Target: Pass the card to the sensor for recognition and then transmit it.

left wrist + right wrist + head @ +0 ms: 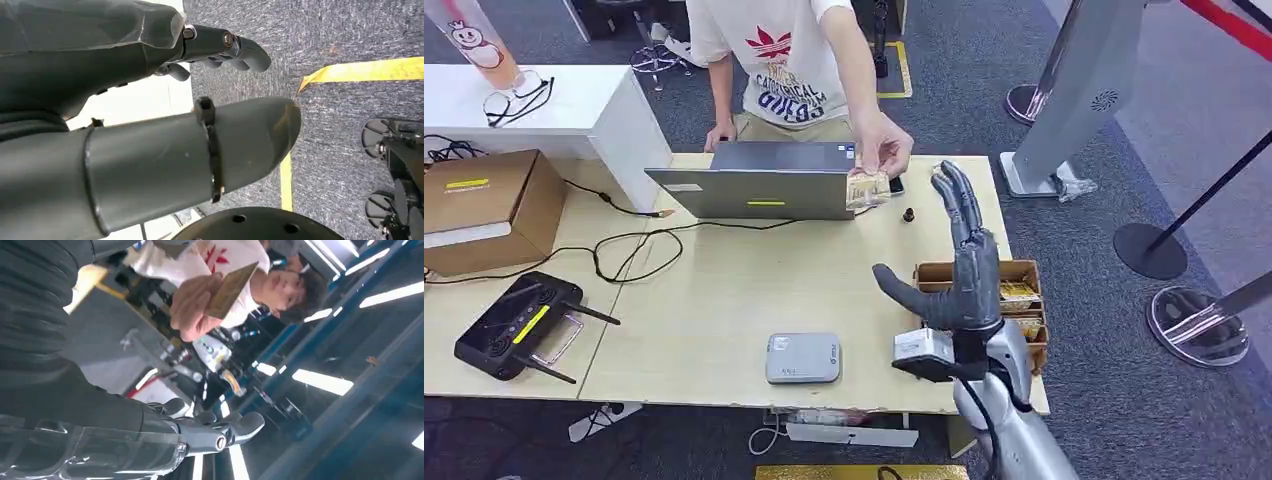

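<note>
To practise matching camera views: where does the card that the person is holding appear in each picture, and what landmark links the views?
Head view: the card is in the person's hand, beside the laptop, beyond the right robot hand.
Left wrist view: not in it.
Right wrist view: the card is near the upper middle, tilted in the person's hand.
Shared landmark: the red logo on the person's white shirt.
</note>
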